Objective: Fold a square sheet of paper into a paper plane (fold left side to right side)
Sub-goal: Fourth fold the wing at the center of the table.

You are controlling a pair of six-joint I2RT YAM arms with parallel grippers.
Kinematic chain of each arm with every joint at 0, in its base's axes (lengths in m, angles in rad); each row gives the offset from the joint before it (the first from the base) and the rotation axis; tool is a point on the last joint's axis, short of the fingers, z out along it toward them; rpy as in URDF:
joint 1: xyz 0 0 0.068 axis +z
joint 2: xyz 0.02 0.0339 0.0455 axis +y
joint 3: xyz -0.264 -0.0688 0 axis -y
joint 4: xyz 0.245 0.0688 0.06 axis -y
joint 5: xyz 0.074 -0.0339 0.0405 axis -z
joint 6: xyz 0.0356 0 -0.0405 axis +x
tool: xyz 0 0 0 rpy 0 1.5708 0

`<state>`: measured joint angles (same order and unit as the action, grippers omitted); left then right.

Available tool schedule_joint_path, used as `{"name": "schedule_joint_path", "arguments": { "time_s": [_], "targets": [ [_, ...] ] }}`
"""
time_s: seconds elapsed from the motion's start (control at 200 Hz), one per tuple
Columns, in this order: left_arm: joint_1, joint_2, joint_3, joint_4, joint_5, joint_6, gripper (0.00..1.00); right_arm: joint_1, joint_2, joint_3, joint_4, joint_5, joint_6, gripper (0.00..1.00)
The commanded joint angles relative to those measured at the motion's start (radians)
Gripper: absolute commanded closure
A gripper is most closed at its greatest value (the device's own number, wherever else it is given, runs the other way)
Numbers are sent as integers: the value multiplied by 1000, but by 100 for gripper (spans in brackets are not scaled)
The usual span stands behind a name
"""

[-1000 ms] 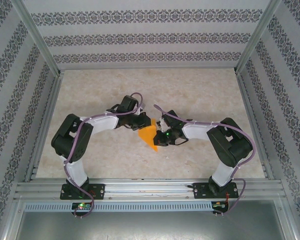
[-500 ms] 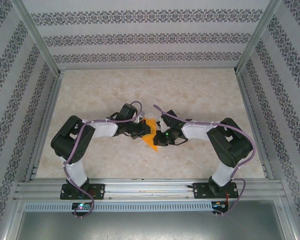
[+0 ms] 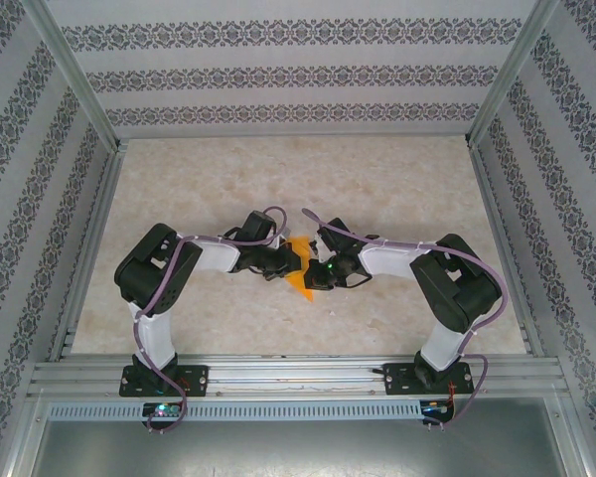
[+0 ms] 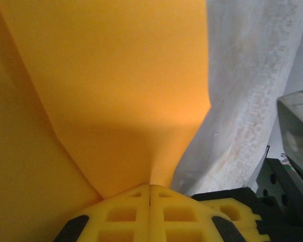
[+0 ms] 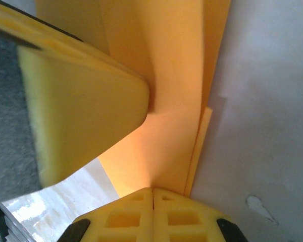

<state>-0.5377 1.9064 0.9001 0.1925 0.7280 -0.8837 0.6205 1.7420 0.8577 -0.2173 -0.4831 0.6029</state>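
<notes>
The orange paper is folded into a narrow, creased wedge, bright and unmarked; it is near the middle of the counter; the left fingers and the right fingers both pinch it, closed tight.

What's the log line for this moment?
stage: mid-fold | left gripper: shut on orange paper | right gripper: shut on orange paper | paper: folded, between both grippers, middle of table
</notes>
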Motion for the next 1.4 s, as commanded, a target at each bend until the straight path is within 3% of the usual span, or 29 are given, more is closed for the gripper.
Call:
{"name": "schedule_joint_path", "arguments": {
  "time_s": [0.0, 0.405, 1.394],
  "targets": [
    [-16, 16, 18, -10, -31, 24, 100, 13, 66, -29, -129, 138, -12, 100],
    [0, 47, 25, -100, -120, 67, 100, 21, 74, -7, -200, 174, -40, 100],
    [162, 189, 260, -192, -78, 215, 99, 27, 84, -6, -221, 184, -41, 100]
  ]
}}
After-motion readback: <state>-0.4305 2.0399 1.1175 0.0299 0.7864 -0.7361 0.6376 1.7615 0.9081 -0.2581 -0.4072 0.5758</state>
